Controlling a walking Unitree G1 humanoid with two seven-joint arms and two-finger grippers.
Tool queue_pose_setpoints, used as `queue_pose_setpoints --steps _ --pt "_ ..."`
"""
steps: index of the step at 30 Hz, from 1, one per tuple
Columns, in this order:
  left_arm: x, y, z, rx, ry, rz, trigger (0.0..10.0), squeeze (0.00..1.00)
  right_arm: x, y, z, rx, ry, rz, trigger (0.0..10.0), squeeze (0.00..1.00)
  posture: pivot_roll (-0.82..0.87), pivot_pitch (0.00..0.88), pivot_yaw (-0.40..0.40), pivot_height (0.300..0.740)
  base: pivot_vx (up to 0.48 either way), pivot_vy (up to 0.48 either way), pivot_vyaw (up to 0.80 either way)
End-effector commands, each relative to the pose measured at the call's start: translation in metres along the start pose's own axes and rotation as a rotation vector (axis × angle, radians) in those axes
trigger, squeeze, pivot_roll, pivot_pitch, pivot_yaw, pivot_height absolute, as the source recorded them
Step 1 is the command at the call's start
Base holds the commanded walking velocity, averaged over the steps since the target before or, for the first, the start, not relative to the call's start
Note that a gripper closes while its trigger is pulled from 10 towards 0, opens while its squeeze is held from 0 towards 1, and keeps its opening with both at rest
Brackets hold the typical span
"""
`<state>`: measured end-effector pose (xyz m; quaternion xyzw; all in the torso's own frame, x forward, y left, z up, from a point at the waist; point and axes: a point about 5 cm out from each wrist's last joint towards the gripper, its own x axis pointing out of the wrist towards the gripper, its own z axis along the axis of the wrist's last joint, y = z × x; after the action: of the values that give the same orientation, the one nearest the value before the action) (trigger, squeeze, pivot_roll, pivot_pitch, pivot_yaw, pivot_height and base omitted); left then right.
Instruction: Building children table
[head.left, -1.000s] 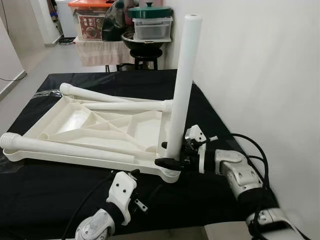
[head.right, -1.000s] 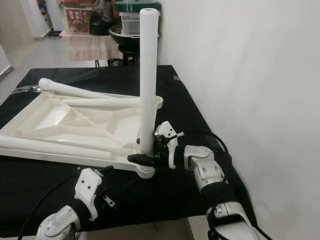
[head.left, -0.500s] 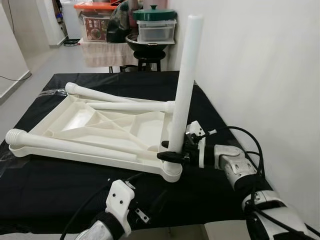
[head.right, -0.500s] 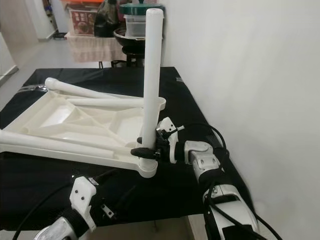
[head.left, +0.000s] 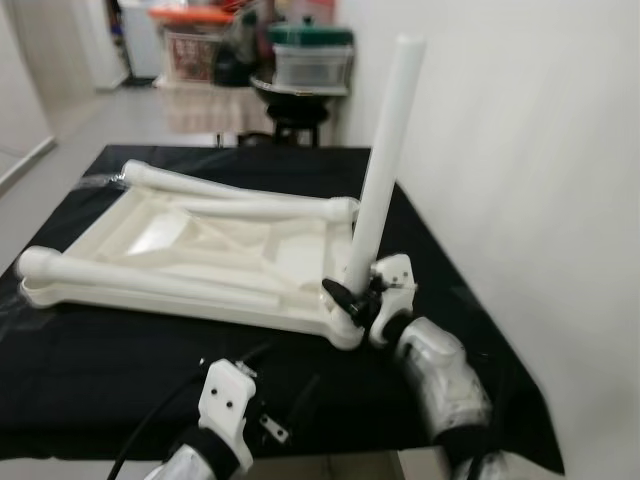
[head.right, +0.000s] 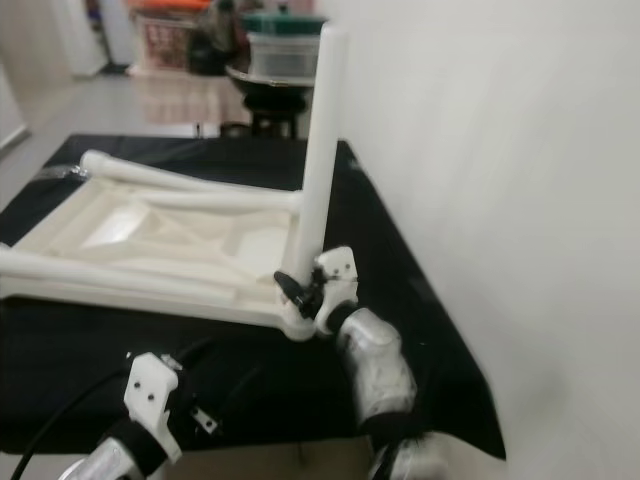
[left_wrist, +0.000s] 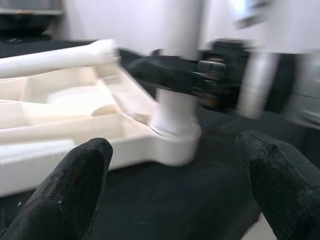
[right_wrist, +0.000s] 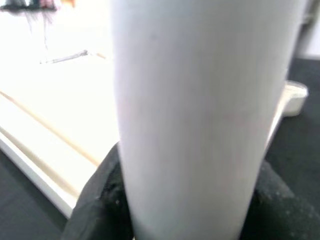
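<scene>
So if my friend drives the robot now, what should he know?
Right claw: shut on the upright leg near its base, at the near right corner of the upside-down table top on the black cloth.
Left claw: open, empty, low in front of that corner.
Done: one leg stands in its socket, tilted a little. How tight it sits cannot be seen.
Left: three loose legs lie across the table top, still to be fitted.

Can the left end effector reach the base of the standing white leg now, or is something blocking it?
Probably yes. The left end effector is open and faces the upright leg across bare black cloth. However, the right end effector already grips the leg's base, leaving little room there.
</scene>
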<state>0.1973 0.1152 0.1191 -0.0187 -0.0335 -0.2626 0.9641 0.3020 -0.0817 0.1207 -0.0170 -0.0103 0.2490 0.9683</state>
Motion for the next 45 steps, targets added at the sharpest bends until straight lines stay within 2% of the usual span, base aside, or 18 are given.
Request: queue_pose_setpoints --steps 1,2,8,9,10,11,12,14,22,23,29,33,34,35,36,37,38,45 --pt "0.002 -0.001 -0.003 -0.03 0.016 -0.029 10.0 0.0 0.0 -0.002 -0.006 -0.062 0.071 0.023 0.0 0.0 0.04 0.0 -0.086 0.74 0.0 0.0 0.0" --pt "0.003 -0.002 -0.004 -0.037 0.02 -0.044 10.0 0.0 0.003 -0.009 -0.01 -0.054 0.085 -0.012 0.0 0.0 0.04 0.0 -0.082 0.74 0.0 0.0 0.0" --pt "0.006 -0.001 -0.007 -0.058 0.026 -0.021 10.0 0.0 0.003 -0.005 -0.01 -0.094 0.107 -0.034 0.0 0.0 0.03 0.0 -0.08 0.74 0.0 0.0 0.0" --pt "0.007 -0.001 -0.007 -0.06 0.025 -0.018 10.0 0.0 0.003 -0.006 -0.011 -0.093 0.115 -0.051 7.5 0.0 0.03 0.0 -0.08 0.74 0.0 0.0 0.0" --pt "0.008 -0.002 -0.008 -0.063 0.026 -0.022 10.0 0.0 0.003 -0.009 -0.012 -0.07 0.129 -0.059 10.0 0.0 0.03 0.0 -0.08 0.74 0.0 0.0 0.0" --pt "0.009 -0.002 -0.009 -0.063 0.03 -0.027 10.0 0.0 0.004 -0.006 -0.009 -0.035 0.128 -0.01 10.0 1.0 0.03 0.0 -0.08 0.74 0.0 0.0 0.0" --pt "0.009 -0.002 -0.009 -0.063 0.03 -0.027 10.0 0.0 0.004 -0.006 -0.009 -0.035 0.128 -0.01 10.0 1.0 0.03 0.0 -0.08 0.74 0.0 0.0 0.0" --pt "0.011 -0.003 -0.011 -0.064 0.036 -0.039 10.0 0.0 0.007 0.002 0.001 0.049 0.1 0.16 10.0 1.0 0.03 0.0 -0.075 0.74 0.0 0.0 0.0" --pt "0.013 -0.004 -0.013 -0.072 0.043 -0.055 10.0 0.0 0.016 -0.008 0.02 0.085 0.032 0.362 10.0 0.96 0.03 0.0 -0.075 0.74 0.0 0.0 0.0" --pt "0.014 -0.004 -0.013 -0.07 0.044 -0.06 10.0 0.0 0.021 -0.017 0.02 0.047 0.055 0.422 10.0 0.0 0.03 0.0 -0.085 0.74 0.0 0.0 0.0" --pt "0.018 -0.005 -0.014 -0.064 0.05 -0.049 10.0 0.0 0.025 -0.036 0.021 -0.005 0.129 0.648 10.0 0.0 0.05 0.0 -0.096 0.74 0.0 0.0 0.0" --pt "0.02 -0.006 -0.014 -0.06 0.049 -0.044 10.0 0.0 0.029 -0.043 0.025 -0.003 0.151 0.671 10.0 0.0 0.06 0.0 -0.1 0.74 0.0 0.0 0.0" --pt "0.021 -0.007 -0.014 -0.059 0.048 -0.043 10.0 0.0 0.033 -0.05 0.032 0.015 0.153 0.685 2.1 0.0 0.06 0.0 -0.102 0.74 0.0 0.0 0.0" --pt "0.021 -0.007 -0.014 -0.059 0.048 -0.043 10.0 0.0 0.033 -0.05 0.032 0.015 0.153 0.685 2.1 0.0 0.06 0.0 -0.102 0.74 0.0 0.0 0.0" --pt "0.021 -0.007 -0.014 -0.059 0.047 -0.042 10.0 0.0 0.034 -0.054 0.035 0.028 0.151 0.702 0.0 0.0 0.06 0.0 -0.103 0.74 0.0 0.0 0.0" --pt "0.022 -0.007 -0.014 -0.06 0.046 -0.042 10.0 0.0 0.035 -0.056 0.036 0.037 0.15 0.714 0.0 0.0 0.06 0.0 -0.104 0.74 0.0 0.0 0.0" --pt "0.022 -0.008 -0.014 -0.062 0.041 -0.038 0.2 0.0 0.036 -0.06 0.039 0.041 0.149 0.711 0.0 0.0 0.06 0.0 -0.105 0.74 0.0 0.0 0.0" --pt "0.021 -0.007 -0.012 -0.071 0.027 -0.01 0.0 0.0 0.034 -0.073 0.043 0.029 0.14 0.704 0.0 0.0 0.05 0.0 -0.101 0.74 0.0 0.0 0.0"
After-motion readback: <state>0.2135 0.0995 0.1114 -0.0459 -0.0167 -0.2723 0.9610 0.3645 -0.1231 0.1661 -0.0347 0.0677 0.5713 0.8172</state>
